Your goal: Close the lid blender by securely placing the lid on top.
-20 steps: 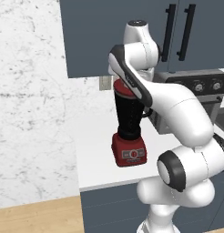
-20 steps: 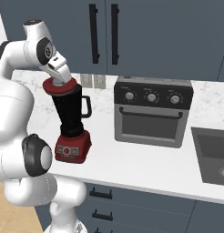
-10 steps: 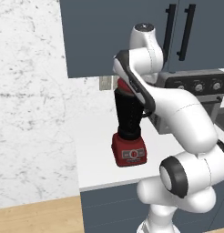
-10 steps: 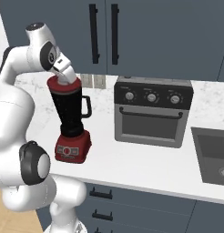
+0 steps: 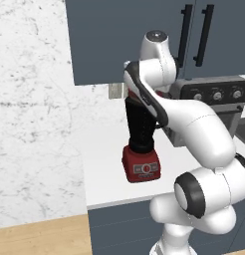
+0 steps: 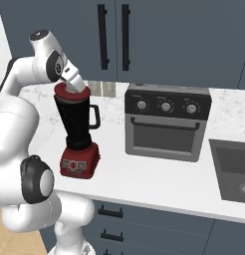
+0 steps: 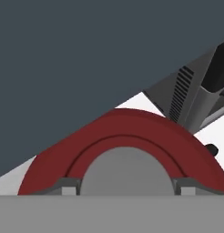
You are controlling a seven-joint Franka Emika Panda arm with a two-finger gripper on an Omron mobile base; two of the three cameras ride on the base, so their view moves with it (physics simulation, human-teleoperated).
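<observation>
The blender [image 5: 141,144] [image 6: 77,134] is seen from the front by the base views; its lid [image 7: 125,150] is viewed closely from the hand.

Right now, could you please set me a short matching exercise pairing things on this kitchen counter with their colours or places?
Column one:
1. blender jar
2. blender base
3. toaster oven
4. lid

Column two:
A. grey, with three knobs along its top panel
B. red, squat, with a grey button panel
C. black, tall and tapered, with a side handle
D. red and round, at the top of the jar under the gripper

Right pairs: 1-C, 2-B, 3-A, 4-D.
</observation>
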